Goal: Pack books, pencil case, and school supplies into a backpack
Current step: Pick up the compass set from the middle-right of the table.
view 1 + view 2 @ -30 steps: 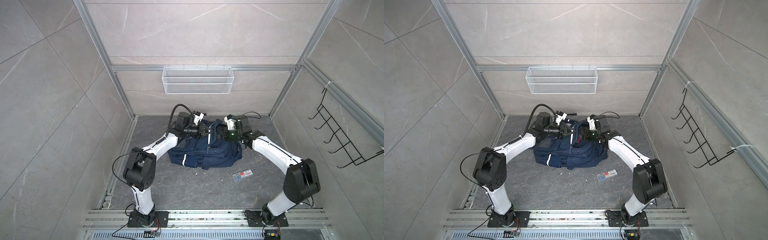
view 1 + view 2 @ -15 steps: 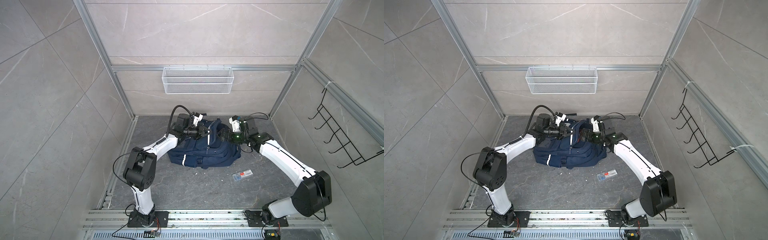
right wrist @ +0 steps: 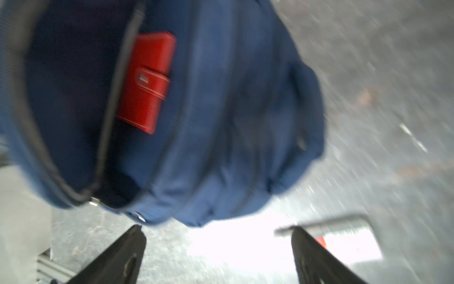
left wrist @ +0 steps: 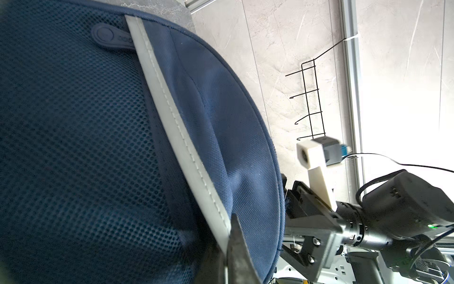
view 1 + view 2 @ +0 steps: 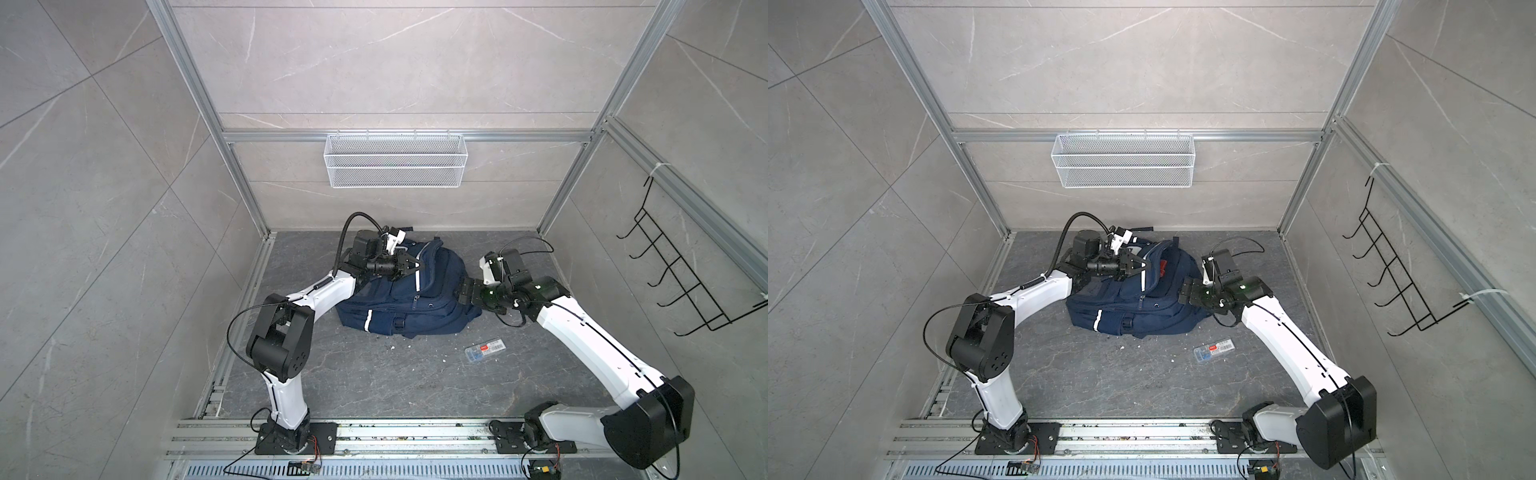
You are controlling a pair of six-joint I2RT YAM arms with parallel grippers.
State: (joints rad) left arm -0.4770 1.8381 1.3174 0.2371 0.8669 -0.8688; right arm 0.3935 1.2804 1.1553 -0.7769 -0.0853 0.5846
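Two grippers, what state?
— The left gripper pinches the backpack flap; the right gripper gapes empty beside it.
— And the red case?
— Inside the backpack; clear piece on the floor.

Left tool: pinched closed on backpack flap, arm reaching far.
Right tool: jaws spread wide, empty, pointing left.

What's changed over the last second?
The right pincer drew back from the backpack toward its own side, open and empty. The left pincer stays shut on the backpack's edge. The red case lies inside; the clear box on the floor hasn't moved.
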